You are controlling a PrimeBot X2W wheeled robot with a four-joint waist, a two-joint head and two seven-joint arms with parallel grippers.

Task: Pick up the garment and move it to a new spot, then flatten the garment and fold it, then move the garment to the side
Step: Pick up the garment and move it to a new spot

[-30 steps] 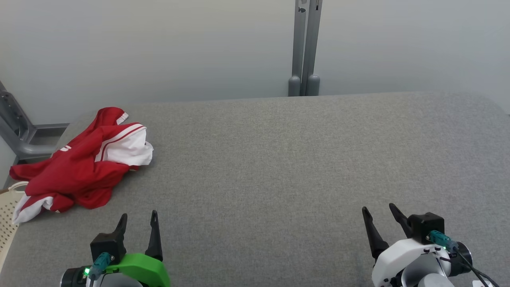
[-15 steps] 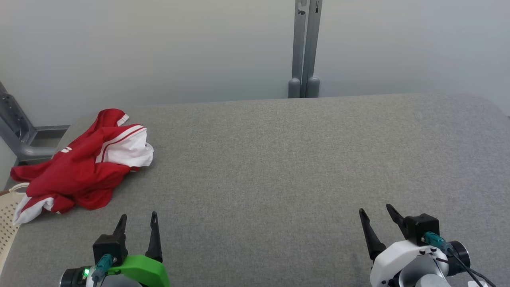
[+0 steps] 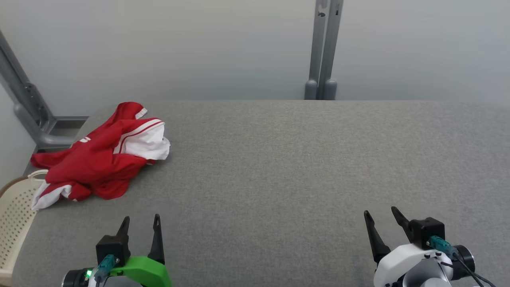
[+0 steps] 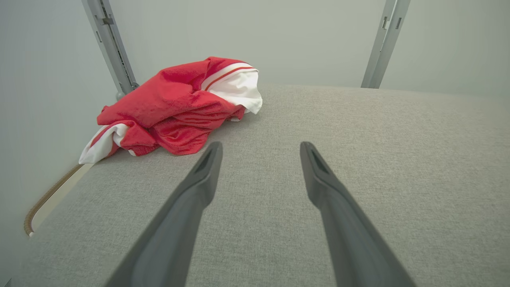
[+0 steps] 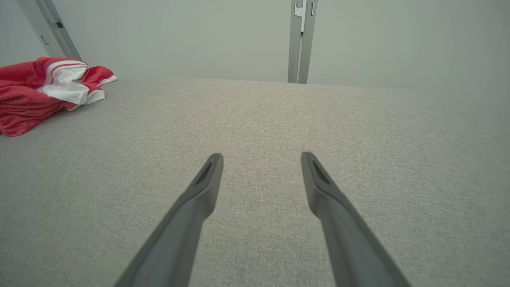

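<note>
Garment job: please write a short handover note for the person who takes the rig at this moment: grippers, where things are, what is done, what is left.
Left gripper: open, empty, at the near left of the grey table.
Right gripper: open, empty, at the near right.
Garment: red and white, crumpled in a heap at the table's far left; a white end reaches the left edge, beside a cream basket.
Done: nothing; the garment is not yet picked up.
Left: pick it up, move it, flatten, fold, set it aside.
</note>
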